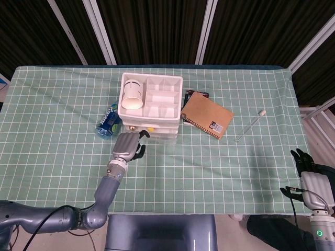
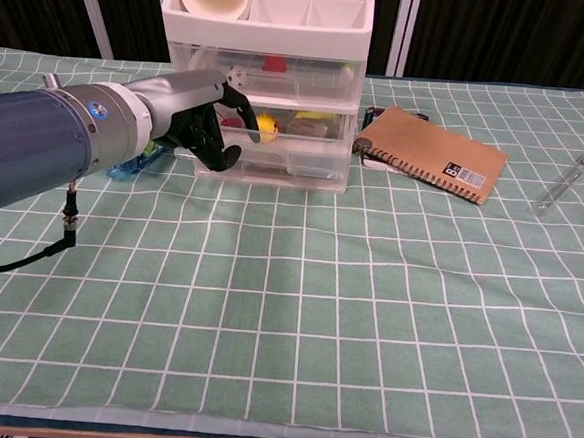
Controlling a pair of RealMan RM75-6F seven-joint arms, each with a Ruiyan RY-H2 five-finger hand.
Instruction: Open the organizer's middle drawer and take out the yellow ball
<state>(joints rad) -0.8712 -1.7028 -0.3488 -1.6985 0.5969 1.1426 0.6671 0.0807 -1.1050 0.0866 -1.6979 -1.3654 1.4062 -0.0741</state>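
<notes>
From the head view, the left hand (image 1: 129, 145) sat against the front of the organizer (image 1: 150, 99), fingers curled in and one hooked up at the middle drawer (image 1: 152, 127), which stood out a little from the stack. The yellow ball (image 1: 151, 126) showed just beyond the fingertips and slightly to their right. The right hand (image 1: 310, 180) rested well away at the table's near right edge, fingers loosely together, holding nothing as far as could be seen.

From the chest view, the left hand (image 2: 211, 121) had a finger crooked over the drawer's front lip, the rest folded beneath; the ball (image 2: 266, 129) lay just right of that finger, inside the drawer. To do this well, the pull wanted to run straight toward the robot and level, slowly, so the light organizer did not slide or tip and the ball did not roll.
</notes>
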